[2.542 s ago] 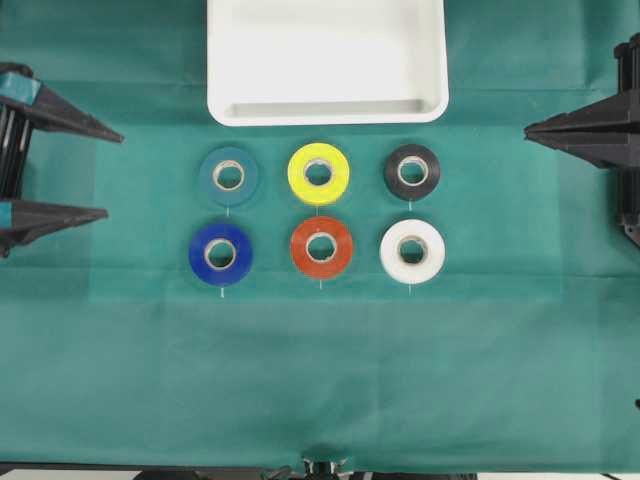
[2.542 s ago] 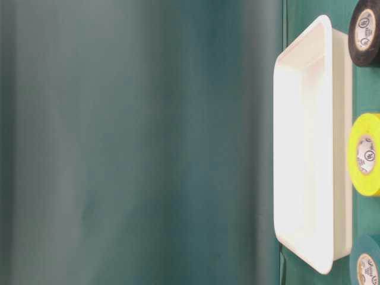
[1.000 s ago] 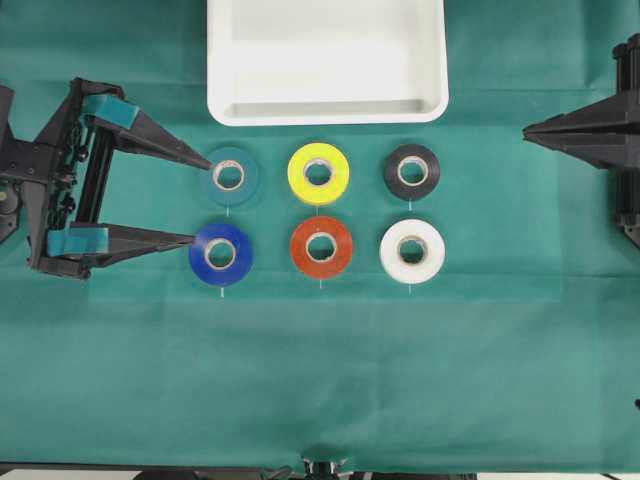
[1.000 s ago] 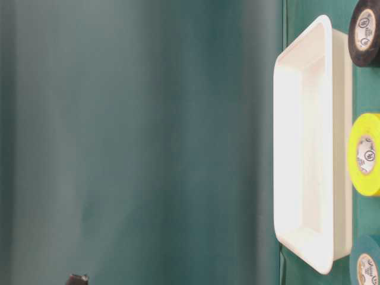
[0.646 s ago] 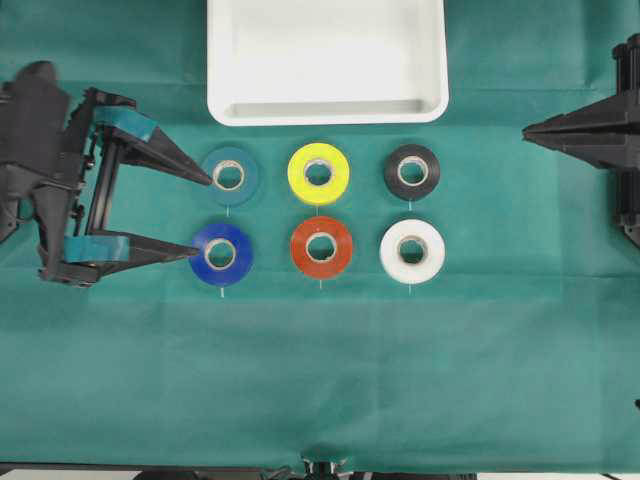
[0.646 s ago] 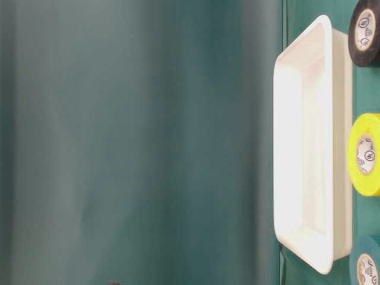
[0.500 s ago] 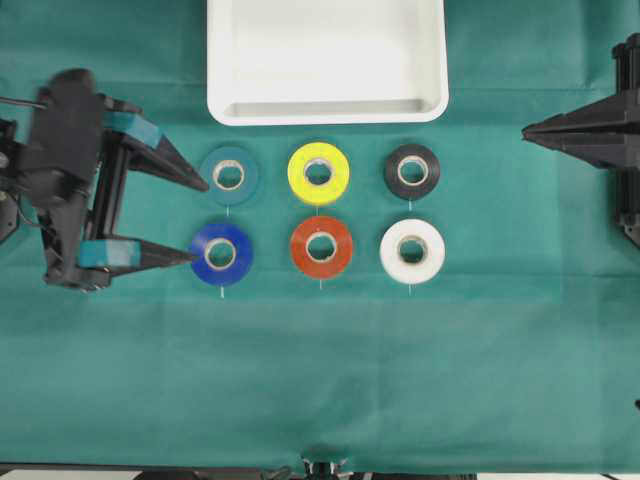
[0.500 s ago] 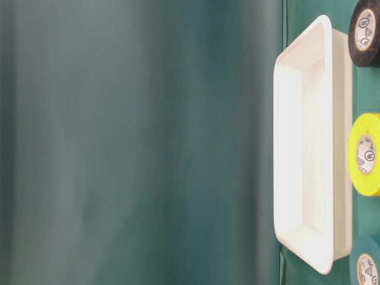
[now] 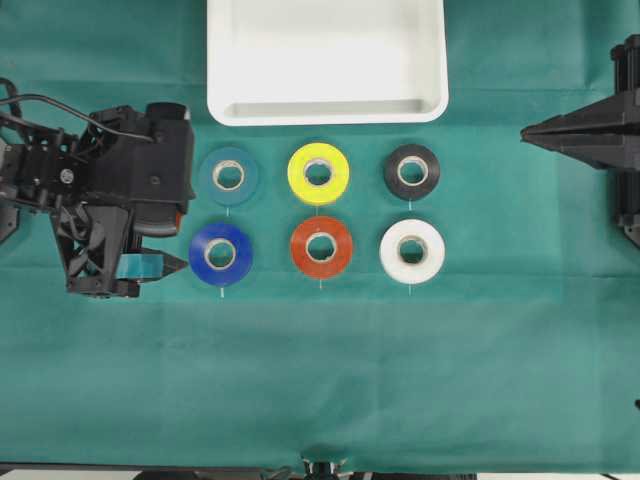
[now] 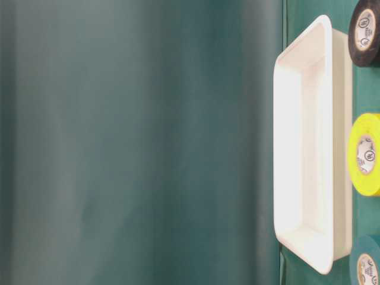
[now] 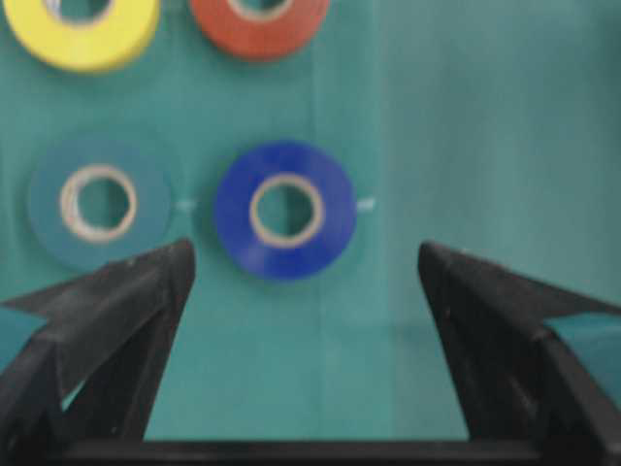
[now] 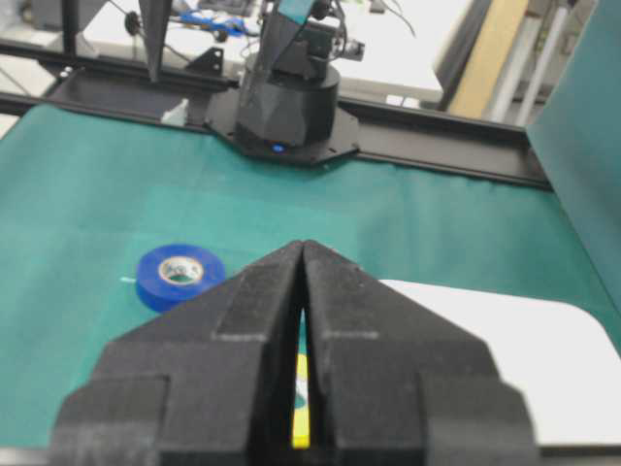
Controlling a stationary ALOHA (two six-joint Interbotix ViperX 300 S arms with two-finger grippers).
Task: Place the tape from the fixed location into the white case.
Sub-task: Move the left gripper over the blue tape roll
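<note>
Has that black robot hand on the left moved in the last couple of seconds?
Yes. The left hand has swung in from the left edge, toward the royal-blue tape roll.

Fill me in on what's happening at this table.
The left gripper hangs open just beside the royal-blue tape, which lies flat on the green cloth and is not gripped. Five other rolls lie around it in two rows. The white case sits beyond them with nothing in it. The right gripper is shut and parked off to the right side, holding nothing.
</note>
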